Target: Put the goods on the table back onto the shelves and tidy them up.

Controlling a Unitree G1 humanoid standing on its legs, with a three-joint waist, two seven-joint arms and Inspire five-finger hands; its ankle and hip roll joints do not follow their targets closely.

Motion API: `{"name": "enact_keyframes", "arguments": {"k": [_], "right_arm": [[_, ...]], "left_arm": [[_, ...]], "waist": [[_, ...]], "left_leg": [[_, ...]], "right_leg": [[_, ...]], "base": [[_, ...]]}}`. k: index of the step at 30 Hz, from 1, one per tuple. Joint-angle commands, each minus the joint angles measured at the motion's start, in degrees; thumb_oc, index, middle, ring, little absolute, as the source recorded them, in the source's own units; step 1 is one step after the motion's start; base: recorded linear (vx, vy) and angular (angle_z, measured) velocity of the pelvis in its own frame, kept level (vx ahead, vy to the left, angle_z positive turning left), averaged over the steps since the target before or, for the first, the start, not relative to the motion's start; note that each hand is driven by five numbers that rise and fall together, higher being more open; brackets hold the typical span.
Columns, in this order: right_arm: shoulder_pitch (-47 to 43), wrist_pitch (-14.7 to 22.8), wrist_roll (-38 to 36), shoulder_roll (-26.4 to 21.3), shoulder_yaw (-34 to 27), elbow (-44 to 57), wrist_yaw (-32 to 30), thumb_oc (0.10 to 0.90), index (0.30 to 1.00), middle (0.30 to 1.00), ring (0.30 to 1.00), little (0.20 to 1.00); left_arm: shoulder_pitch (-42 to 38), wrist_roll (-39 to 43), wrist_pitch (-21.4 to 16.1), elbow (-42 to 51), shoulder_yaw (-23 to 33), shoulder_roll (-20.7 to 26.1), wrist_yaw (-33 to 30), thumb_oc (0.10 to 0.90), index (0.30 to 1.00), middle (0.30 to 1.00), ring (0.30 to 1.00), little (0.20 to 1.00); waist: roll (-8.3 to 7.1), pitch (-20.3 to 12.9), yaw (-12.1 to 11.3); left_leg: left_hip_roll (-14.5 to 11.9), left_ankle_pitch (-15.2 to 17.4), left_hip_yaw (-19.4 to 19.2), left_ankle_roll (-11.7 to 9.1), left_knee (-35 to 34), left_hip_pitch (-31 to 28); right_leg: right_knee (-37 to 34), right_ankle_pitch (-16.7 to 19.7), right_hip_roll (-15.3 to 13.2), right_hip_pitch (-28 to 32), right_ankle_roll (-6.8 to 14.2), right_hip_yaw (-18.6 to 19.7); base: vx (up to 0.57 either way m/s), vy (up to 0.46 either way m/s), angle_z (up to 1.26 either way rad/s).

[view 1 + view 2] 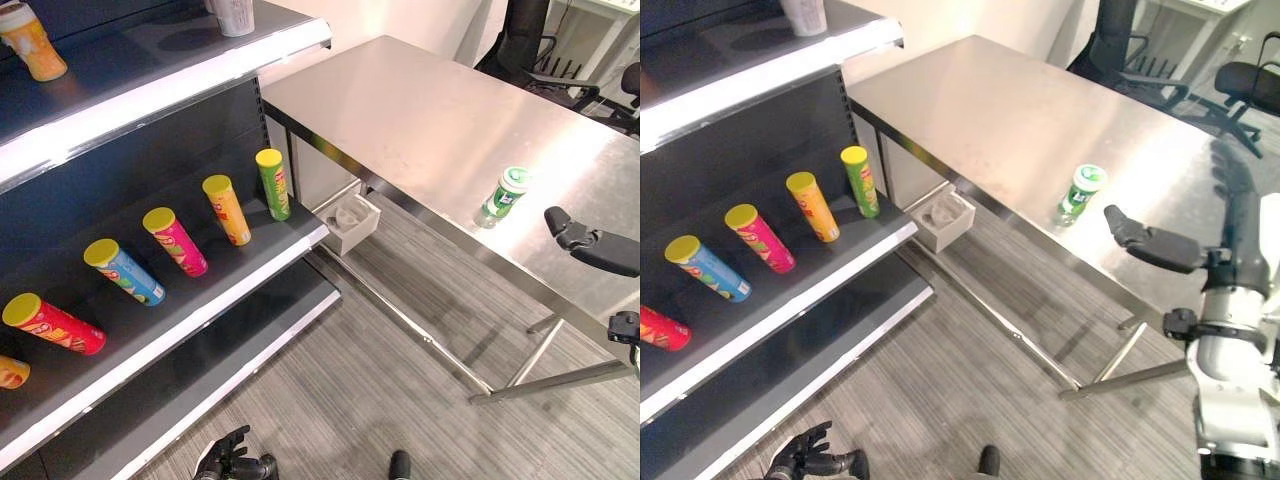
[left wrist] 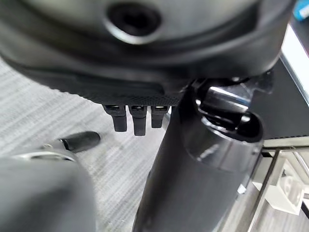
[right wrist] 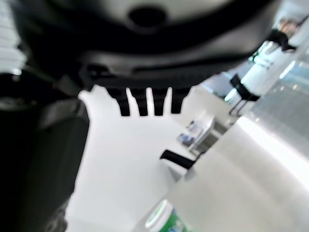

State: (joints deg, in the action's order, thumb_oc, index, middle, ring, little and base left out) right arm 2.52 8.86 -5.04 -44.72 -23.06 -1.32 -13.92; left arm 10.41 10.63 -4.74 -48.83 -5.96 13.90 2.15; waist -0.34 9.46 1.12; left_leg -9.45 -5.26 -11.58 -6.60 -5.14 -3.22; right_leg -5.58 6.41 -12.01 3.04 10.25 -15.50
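A small green can with a white lid (image 1: 507, 193) stands upright near the front edge of the steel table (image 1: 430, 110). My right hand (image 1: 1152, 245) hovers open just to the right of it, a short gap away, fingers straight and pointing past the can. In the right wrist view the can (image 3: 164, 220) shows past the fingers (image 3: 145, 107). My left hand (image 1: 800, 458) hangs low near the floor, relaxed and holding nothing. On the middle shelf (image 1: 250, 275) several chip tubes stand in a row, from a green one (image 1: 273, 183) to a red one (image 1: 55, 323).
The upper shelf carries an orange bottle (image 1: 32, 40) and a white cup (image 1: 233, 15). A white box (image 1: 352, 222) sits under the table beside the shelf end. Office chairs (image 1: 545, 60) stand behind the table. Grey floor lies between shelf and table.
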Motion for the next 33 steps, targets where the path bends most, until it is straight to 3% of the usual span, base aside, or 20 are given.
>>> {"name": "enact_keyframes", "arguments": {"k": [1,9,15,17,18,19,20,21,22,23,24,25,26,27,30,32,33], "right_arm": [[-4.1,3.8,1.8,-6.5,-4.5,1.7,-3.0,0.800,0.900,0.900,0.900,0.900],[-4.1,2.6,2.6,-6.8,-2.9,-2.9,-3.7,0.800,0.900,0.900,0.900,0.900],[-8.7,2.6,3.3,-7.6,0.3,-4.4,-5.2,0.800,0.900,0.900,0.900,0.900],[-9.0,2.8,2.9,-7.8,0.7,-4.7,-5.0,0.800,0.900,0.900,0.900,0.900],[-8.8,3.0,2.7,-8.0,0.7,-4.6,-4.8,0.800,0.900,0.900,0.900,0.900],[-8.5,2.8,2.7,-8.3,0.6,-3.7,-4.5,0.800,0.900,0.900,0.900,0.900],[-9.1,2.5,2.9,-8.3,0.9,-3.5,-4.7,0.800,0.900,0.900,0.900,0.900],[-9.0,2.1,2.5,-8.1,0.1,-3.2,-5.2,0.800,0.900,0.900,0.900,0.900],[-9.6,2.3,2.6,-8.6,0.0,-3.5,-6.0,0.800,0.900,0.900,0.900,0.900],[-10.3,2.1,3.3,-8.6,0.6,-4.2,-6.5,0.800,0.900,0.900,0.900,0.900],[-10.1,1.9,3.7,-8.3,0.6,-4.0,-6.2,0.800,0.900,0.900,0.900,0.900],[-10.7,1.7,4.7,-7.8,1.1,-3.7,-5.7,0.800,0.900,0.900,0.900,0.900],[-10.9,1.6,4.8,-7.8,1.2,-3.7,-5.7,0.800,0.900,0.900,0.900,0.900],[-11.8,1.5,4.9,-7.1,2.1,-3.5,-5.0,0.800,0.900,0.900,0.900,0.900],[-11.8,1.8,4.4,-6.9,2.2,-2.8,-4.3,0.800,0.900,0.900,0.900,0.900],[-10.9,1.8,4.5,-8.0,2.2,-3.9,-4.4,0.800,0.900,0.900,0.900,0.900],[-10.5,1.6,4.5,-7.9,2.1,-2.6,-3.0,0.800,0.900,0.900,0.900,0.900]], "left_arm": [[-1.8,-0.9,-2.3,1.3,0.5,5.6,0.4,0.800,0.900,0.900,0.900,0.900],[-0.5,-1.0,-2.2,2.4,-0.1,5.4,1.0,0.800,0.900,0.900,0.900,0.900],[0.6,0.5,-2.0,3.7,0.5,6.5,0.6,0.800,0.900,0.900,0.900,0.900],[1.2,1.3,-1.6,4.4,1.2,6.9,0.5,0.800,0.900,0.900,0.900,0.900],[0.9,1.7,-1.4,4.8,1.3,7.3,0.7,0.800,0.900,0.900,0.900,0.900],[0.4,1.7,-1.1,6.3,1.0,7.6,1.0,0.800,0.900,0.900,0.900,0.900],[-0.8,1.1,-1.1,6.3,0.4,7.5,0.8,0.800,0.900,0.900,0.900,0.900],[-2.5,0.7,-1.3,6.4,-0.8,7.1,0.6,0.800,0.900,0.900,0.900,0.900],[-3.1,0.5,-1.5,6.3,-1.7,7.2,0.6,0.800,0.900,0.900,0.900,0.900],[-2.9,-0.1,-1.5,6.0,-2.1,7.0,0.4,0.800,0.900,0.900,0.900,0.900],[-2.9,0.0,-1.4,5.8,-2.2,7.0,0.6,0.800,0.900,0.900,0.900,0.900],[-3.0,0.3,-1.4,5.0,-1.6,7.1,0.2,0.800,0.900,0.900,0.900,0.900],[-3.0,0.3,-1.4,4.9,-1.5,7.1,0.2,0.800,0.900,0.900,0.900,0.900],[-2.9,-0.2,-1.5,3.8,-0.9,7.5,-0.1,0.800,0.900,0.900,0.900,0.900],[-3.0,-0.2,-1.7,3.4,-0.4,7.6,-0.2,0.800,0.900,0.900,0.900,0.900],[-3.2,-1.0,-1.7,2.6,-0.6,8.2,-0.4,0.800,0.900,0.900,0.900,0.900],[-2.6,-1.0,-1.9,3.0,0.5,8.2,0.0,0.800,0.900,0.900,0.900,0.900]], "waist": [[-2.76,-3.2,-1.7],[-1.51,-2.2,-1.6],[-1.12,-1.0,-2.2],[-1.28,-1.0,-2.3],[-1.64,-0.6,-2.6],[-2.38,0.6,-2.8],[-3.36,1.8,-3.3],[-4.10,1.4,-3.6],[-3.53,0.5,-4.1],[-3.08,-0.2,-4.9],[-2.77,-0.6,-4.8],[-1.84,-0.6,-4.4],[-1.90,-0.5,-4.4],[-1.42,0.2,-3.4],[-0.99,-0.4,-3.7],[-1.96,-0.5,-3.0],[-2.55,-0.9,-3.3]], "left_leg": [[0.6,4.0,2.4,-0.3,0.3,0.7],[-0.7,3.4,2.1,-1.4,0.1,1.2],[-1.8,3.6,1.9,-1.5,1.3,0.0],[-3.8,3.9,2.4,-2.0,4.4,-0.3],[-5.3,1.3,2.8,-2.3,8.7,0.9],[-5.8,0.0,3.8,-1.4,15.3,3.9],[-2.0,3.4,5.6,0.3,19.4,7.6],[5.4,6.4,5.3,2.3,15.2,11.6],[7.4,4.5,3.4,2.6,10.5,12.1],[8.6,3.3,4.2,3.1,7.5,11.0],[8.7,3.3,4.2,3.5,5.7,9.3],[8.9,3.5,4.2,4.9,2.9,5.7],[9.0,3.3,4.1,5.0,2.5,5.5],[8.9,3.4,3.7,6.1,0.7,2.4],[7.9,4.6,4.0,5.6,0.2,1.4],[8.4,5.7,5.0,5.0,0.3,0.8],[8.7,5.9,5.1,4.8,0.5,0.5]], "right_leg": [[0.6,-1.6,1.9,-2.2,0.6,-0.1],[0.6,-2.4,3.1,-2.6,0.0,-0.9],[0.6,-3.1,5.0,-3.2,-1.5,1.8],[0.6,-4.6,7.0,-2.1,-2.9,2.3],[0.6,-5.3,8.1,-1.1,-3.8,2.3],[0.6,-6.1,8.8,0.0,-5.0,1.5],[0.6,-6.3,8.5,0.8,-5.3,1.1],[0.6,-6.1,8.0,1.4,-4.4,0.5],[0.9,-6.8,8.5,1.6,-4.0,0.8],[4.0,-8.4,8.3,1.8,-3.5,0.8],[7.8,-9.3,7.7,0.8,-3.5,-0.1],[16.6,-8.7,5.7,-2.9,-2.1,-0.7],[17.5,-9.1,5.5,-3.3,-1.9,-0.5],[27.0,-5.8,2.1,-7.6,0.6,1.0],[21.3,-5.0,-1.8,-9.0,0.0,1.4],[10.4,-4.3,-0.8,-7.1,-0.2,5.5],[6.9,-3.7,-0.6,-5.6,0.9,7.2]], "base": [[0.07,-0.131,0.11],[0.06,-0.051,0.12],[0.07,-0.125,-0.15],[0.12,-0.290,-0.09],[0.05,-0.350,-0.11],[0.02,-0.354,-0.09],[0.04,-0.215,0.11],[0.10,-0.003,0.50],[0.17,0.161,0.52],[0.14,0.196,-0.10],[0.17,0.238,-0.82],[0.11,0.151,-0.66],[0.13,0.207,-0.49],[0.07,0.096,-0.43],[0.10,-0.046,-0.19],[0.13,-0.130,0.13],[0.21,-0.127,0.43]]}}
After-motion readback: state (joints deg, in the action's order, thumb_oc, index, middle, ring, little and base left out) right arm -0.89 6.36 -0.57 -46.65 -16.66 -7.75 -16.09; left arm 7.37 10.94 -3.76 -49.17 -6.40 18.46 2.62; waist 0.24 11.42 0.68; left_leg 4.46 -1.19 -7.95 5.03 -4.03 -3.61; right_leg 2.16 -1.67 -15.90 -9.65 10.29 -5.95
